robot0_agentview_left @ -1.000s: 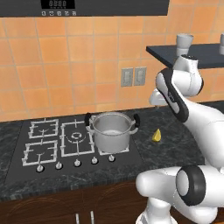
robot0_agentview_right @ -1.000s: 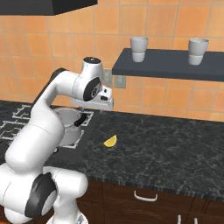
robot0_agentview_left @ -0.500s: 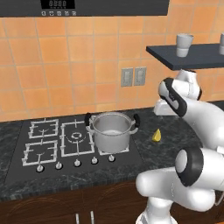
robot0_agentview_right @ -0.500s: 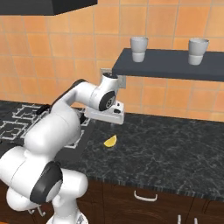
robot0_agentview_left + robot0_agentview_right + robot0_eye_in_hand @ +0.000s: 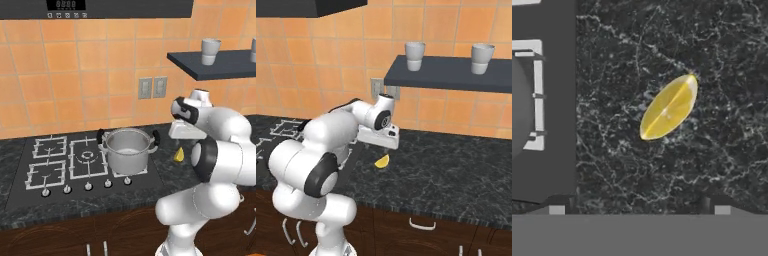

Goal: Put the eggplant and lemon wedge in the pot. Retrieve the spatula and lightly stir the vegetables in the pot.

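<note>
Arm's bent over mid-frame, gripper (image 5: 387, 148) pointing down above the one lemon wedge (image 5: 668, 107), jaws spread wide, released. One pot (image 5: 128, 149) left of it, two cups (image 5: 415, 55) up on the shelf (image 5: 451, 73).

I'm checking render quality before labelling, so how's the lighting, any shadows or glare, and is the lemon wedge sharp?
Left base view: even light, soft sheen on the pot, no harsh glare. Right base view: the lemon wedge is small, with a faint shadow. Hand view: the wedge is large and slightly soft-edged, and the counter looks coarse.
</note>
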### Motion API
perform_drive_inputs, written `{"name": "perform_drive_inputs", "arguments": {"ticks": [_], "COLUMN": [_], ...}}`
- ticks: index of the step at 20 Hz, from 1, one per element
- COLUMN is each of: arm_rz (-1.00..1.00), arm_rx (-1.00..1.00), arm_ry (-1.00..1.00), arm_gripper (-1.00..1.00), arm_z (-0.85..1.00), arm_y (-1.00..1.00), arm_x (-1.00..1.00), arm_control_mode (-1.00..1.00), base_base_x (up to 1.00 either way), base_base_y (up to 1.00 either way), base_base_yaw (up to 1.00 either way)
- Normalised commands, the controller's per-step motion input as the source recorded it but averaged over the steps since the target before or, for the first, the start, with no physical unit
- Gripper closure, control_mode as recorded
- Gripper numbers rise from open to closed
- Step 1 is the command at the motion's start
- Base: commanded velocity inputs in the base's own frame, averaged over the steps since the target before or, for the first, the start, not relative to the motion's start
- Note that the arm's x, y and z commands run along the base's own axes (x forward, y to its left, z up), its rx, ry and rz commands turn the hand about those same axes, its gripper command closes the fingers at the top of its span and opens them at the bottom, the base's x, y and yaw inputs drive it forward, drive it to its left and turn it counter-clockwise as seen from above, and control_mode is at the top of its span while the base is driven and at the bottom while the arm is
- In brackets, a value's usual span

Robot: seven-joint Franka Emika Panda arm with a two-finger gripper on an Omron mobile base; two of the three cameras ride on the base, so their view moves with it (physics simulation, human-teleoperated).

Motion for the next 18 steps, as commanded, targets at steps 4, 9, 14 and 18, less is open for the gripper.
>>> {"name": "perform_drive_inputs", "arguments": {"ticks": [4, 9, 14, 18], "arm_rz": [0.00, 0.00, 0.00, 0.00], "arm_rx": [0.00, 0.00, 0.00, 0.01], "arm_ry": [0.07, 0.02, 0.00, 0.00], "arm_gripper": [-1.00, -1.00, -1.00, -1.00], "arm_z": [-0.60, -0.53, -0.37, -0.36], "arm_y": [-0.04, -0.12, -0.02, -0.03], "arm_x": [0.21, 0.16, 0.27, 0.20], "arm_control_mode": [-1.00, -1.00, -1.00, -1.00], "base_base_x": [0.00, 0.00, 0.00, 0.00], "base_base_y": [0.00, 0.00, 0.00, 0.00], "base_base_yaw": [0.00, 0.00, 0.00, 0.00]}}
